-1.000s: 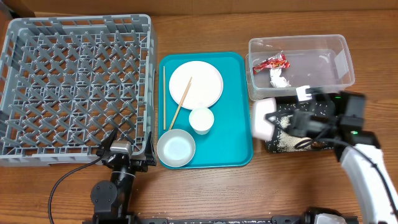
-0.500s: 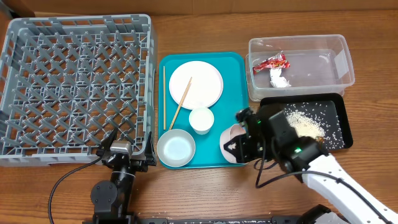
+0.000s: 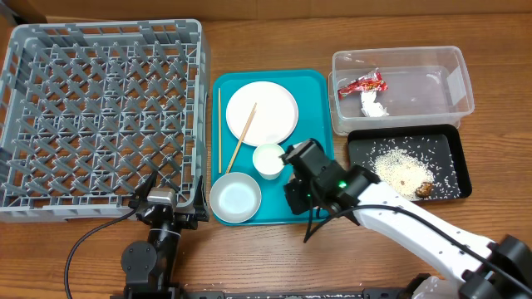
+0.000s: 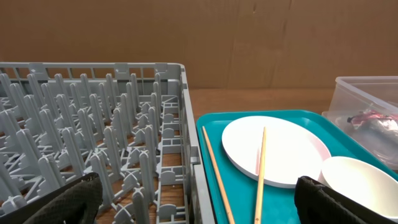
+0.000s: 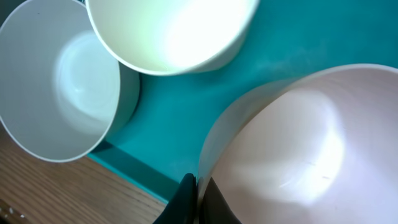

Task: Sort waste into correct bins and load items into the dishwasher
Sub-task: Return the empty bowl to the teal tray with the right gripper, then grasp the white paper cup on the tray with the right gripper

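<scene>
My right gripper (image 5: 198,198) is shut on the rim of a pale pink bowl (image 5: 292,149), held low over the teal tray (image 5: 180,134). In the overhead view the right gripper (image 3: 301,189) covers that bowl. Beside it stand a small white cup (image 3: 269,159) and a white bowl (image 3: 235,197). A white plate (image 3: 262,112) carries a chopstick (image 3: 242,137). The grey dish rack (image 3: 100,108) holds nothing. My left gripper (image 4: 199,205) stands open at the rack's near corner. The clear tub (image 3: 432,91) holds a red wrapper (image 3: 363,83) and a paper wad (image 3: 373,104). Rice (image 3: 397,164) lies in the black tray (image 3: 359,149).
A second chopstick (image 3: 219,129) lies along the teal tray's left edge. Dark crumbs (image 3: 424,189) sit beside the rice. A cardboard wall (image 4: 249,37) rises behind the table. Bare wood shows in front of the tray and bins.
My right arm has swung left from over the black tray to the teal tray, carrying the pink bowl. The rice heap in the black tray is now uncovered. The left arm has not moved.
</scene>
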Motion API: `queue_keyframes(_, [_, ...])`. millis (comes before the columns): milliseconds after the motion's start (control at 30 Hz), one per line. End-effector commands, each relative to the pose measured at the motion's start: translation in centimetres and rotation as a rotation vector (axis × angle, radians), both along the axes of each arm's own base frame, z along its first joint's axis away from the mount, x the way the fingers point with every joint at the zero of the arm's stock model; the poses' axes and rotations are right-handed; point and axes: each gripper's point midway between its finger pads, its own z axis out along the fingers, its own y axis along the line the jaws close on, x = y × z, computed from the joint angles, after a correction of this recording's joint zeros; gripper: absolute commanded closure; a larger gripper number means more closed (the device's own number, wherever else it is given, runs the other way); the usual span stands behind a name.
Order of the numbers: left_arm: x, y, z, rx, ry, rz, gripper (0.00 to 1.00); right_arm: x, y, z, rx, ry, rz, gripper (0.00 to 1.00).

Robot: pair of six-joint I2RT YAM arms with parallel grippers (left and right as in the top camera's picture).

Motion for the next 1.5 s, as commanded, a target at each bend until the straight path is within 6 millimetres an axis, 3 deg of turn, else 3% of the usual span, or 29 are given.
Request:
queue_keyframes(0, [0.0,-0.3,-0.1,0.018,-0.004,-0.016,0.0,0.4,0.7,-0.1,-0.034,-0.032,0.021,0.93])
queue_keyframes(33, [0.0,-0.3,-0.1,0.018,-0.004,-0.016,0.0,0.3,0.7,-0.1,-0.035,-0.03,0.025,0.88])
queue_keyframes(67, [0.0,-0.3,-0.1,0.018,-0.004,-0.016,0.0,0.0,0.8,-0.2,-0.038,-0.027,0.032,0.75])
queue_keyframes(200, [0.0,-0.3,-0.1,0.018,-0.004,-0.016,0.0,-0.2,1.3,0.2,-0.025,-0.021,0.044,0.59])
queue_keyframes(333, [0.0,-0.3,-0.1,0.018,-0.004,-0.016,0.0,0.0,2.8,2.6,0.031,-0.011,0.064,0.56])
queue_keyframes(433, [0.0,-0.3,-0.1,0.018,-0.004,-0.016,0.0,0.9,3.6,5.8,0.055,-0.034,0.06,0.56])
queue_keyframes(567, [0.0,-0.3,-0.1,0.018,-0.004,-0.016,0.0,2.3,4.0,9.4,0.086,-0.066,0.038,0.55])
queue_keyframes(667, [0.0,-0.3,-0.1,0.018,-0.004,-0.016,0.0,3.5,3.9,10.5,0.117,-0.082,-0.011,0.55])
queue_keyframes(967, [0.0,-0.3,-0.1,0.018,-0.004,-0.016,0.0,5.1,2.5,10.2,0.137,-0.045,-0.148,0.55])
queue_keyframes(1300, [0.0,-0.3,-0.1,0.018,-0.004,-0.016,0.0,7.4,3.0,5.7,0.097,0.027,-0.343,0.56])
queue_keyframes(1467, [0.0,-0.3,-0.1,0.018,-0.004,-0.016,0.0,8.0,2.9,4.6,0.075,0.025,-0.37,0.56])
